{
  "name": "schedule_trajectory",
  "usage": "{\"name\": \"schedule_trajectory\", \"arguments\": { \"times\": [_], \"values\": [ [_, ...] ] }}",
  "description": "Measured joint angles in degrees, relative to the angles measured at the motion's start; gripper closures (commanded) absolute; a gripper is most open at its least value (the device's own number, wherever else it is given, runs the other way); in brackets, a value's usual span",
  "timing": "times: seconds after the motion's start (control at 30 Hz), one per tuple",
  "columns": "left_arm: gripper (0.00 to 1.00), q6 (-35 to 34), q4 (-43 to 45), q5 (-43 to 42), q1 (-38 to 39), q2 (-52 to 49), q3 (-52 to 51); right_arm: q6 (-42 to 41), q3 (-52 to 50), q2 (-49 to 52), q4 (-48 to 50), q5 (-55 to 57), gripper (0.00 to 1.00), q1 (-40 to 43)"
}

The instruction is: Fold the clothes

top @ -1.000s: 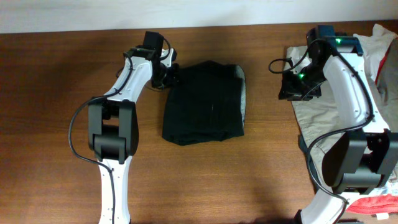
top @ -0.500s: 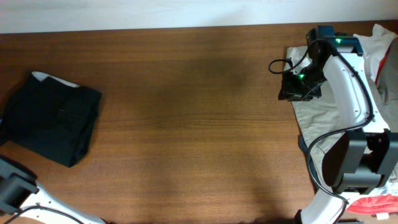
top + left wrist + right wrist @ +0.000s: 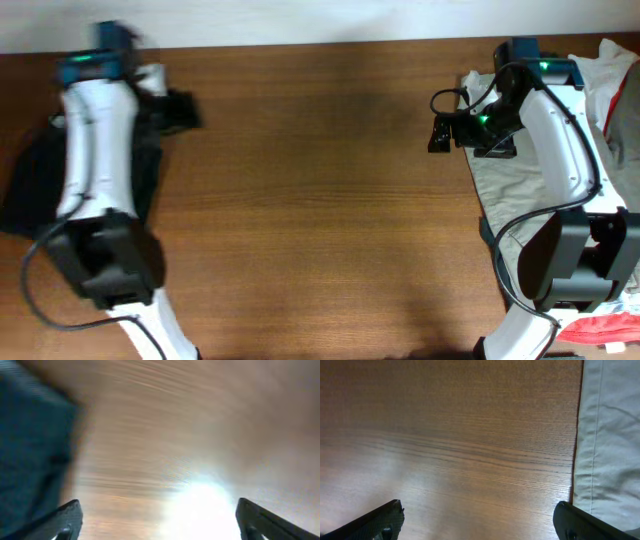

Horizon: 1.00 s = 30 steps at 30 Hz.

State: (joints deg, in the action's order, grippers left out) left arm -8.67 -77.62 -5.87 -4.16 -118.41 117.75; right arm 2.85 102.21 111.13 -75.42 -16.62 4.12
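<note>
Left gripper (image 3: 182, 108) hangs spread and empty just beside the black trousers (image 3: 28, 190), which lie at the counter's (image 3: 320, 220) far left and look folded. Right gripper (image 3: 440, 133), likewise released, hovers beside the beige trousers (image 3: 515, 190); those and the white-and-red pieces (image 3: 612, 62) seem left to fold.

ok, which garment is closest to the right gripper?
The khaki-beige cloth trousers: their hemmed edge lies just beside the right gripper. The black garment sits across the table, under the left arm.

The left arm (image 3: 95, 140) covers much of the blurred black garment (image 3: 25, 195).
</note>
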Motion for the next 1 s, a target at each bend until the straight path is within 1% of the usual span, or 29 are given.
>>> {"name": "schedule_trajectory", "arguments": {
  "times": [0.03,0.07,0.1,0.17,0.23,0.27,0.33,0.37,0.4,0.43,0.47,0.5,0.57,0.6,0.63,0.7,0.73,0.83,1.0],
  "values": [
    [0.01,2.54,-1.73,2.38,6.32,0.00,0.00,0.00,0.00,-0.02,-0.44,0.00,0.01,0.00],
    [0.01,4.15,-4.26,5.07,10.40,0.00,0.02,0.04,0.00,0.00,-2.16,0.00,0.01,0.00],
    [0.01,4.66,-8.02,7.28,12.37,0.00,0.02,0.11,0.00,0.00,-5.05,0.00,0.01,0.00],
    [0.02,3.93,-15.19,10.32,13.38,0.02,0.00,0.66,0.00,-0.02,-11.61,-0.04,0.01,0.00],
    [0.02,3.41,-16.74,11.30,13.20,0.85,-0.04,1.92,-0.04,-0.63,-14.01,-0.02,0.01,0.00],
    [0.02,3.26,-16.79,11.61,13.20,3.80,-0.17,2.34,-0.37,-2.69,-12.85,-0.02,0.01,0.00],
    [0.01,3.26,-15.41,11.96,13.20,11.85,-1.14,2.23,-4.15,-11.34,-5.33,0.00,0.01,0.00],
    [0.01,3.08,-11.39,12.17,13.20,19.54,-5.20,1.09,-8.55,-22.23,1.03,1.20,0.01,0.00],
    [0.01,3.06,-8.39,12.24,13.20,27.67,-8.35,-0.02,-11.21,-29.09,3.48,2.62,0.01,0.00],
    [0.01,3.30,-2.08,12.26,13.20,34.49,-15.43,-0.33,-16.41,-34.71,9.68,3.54,0.01,0.00],
    [0.01,3.54,2.89,12.35,13.20,39.60,-22.03,-0.68,-22.27,-40.35,13.38,4.37,0.01,0.02],
    [0.01,4.00,7.13,12.33,13.16,48.46,-32.26,-0.96,-29.31,-48.30,17.44,5.05,0.01,0.00],
    [0.01,4.63,17.27,12.37,13.14,61.33,-44.68,-1.14,-37.94,-57.70,21.77,6.03,0.01,0.00],
    [0.01,4.66,19.43,12.35,13.16,67.65,-51.19,-1.20,-41.70,-62.25,21.88,6.51,0.01,0.00],
    [0.01,4.66,19.80,12.37,13.09,73.70,-56.50,-1.18,-43.78,-65.31,21.70,6.71,0.01,0.00],
    [0.01,4.66,19.39,12.35,13.09,80.17,-59.60,-1.18,-44.17,-67.12,21.64,6.91,0.01,0.00],
    [0.01,4.66,18.25,12.37,13.09,81.29,-60.11,-1.20,-44.17,-67.08,21.59,6.97,0.01,0.00],
    [0.01,4.68,14.32,12.35,13.09,81.88,-60.54,-1.25,-44.19,-65.57,21.55,7.17,0.01,0.00],
    [0.01,4.68,13.55,12.35,13.09,81.88,-60.57,-1.33,-44.28,-59.45,21.57,7.17,0.01,0.00]
  ]
}}
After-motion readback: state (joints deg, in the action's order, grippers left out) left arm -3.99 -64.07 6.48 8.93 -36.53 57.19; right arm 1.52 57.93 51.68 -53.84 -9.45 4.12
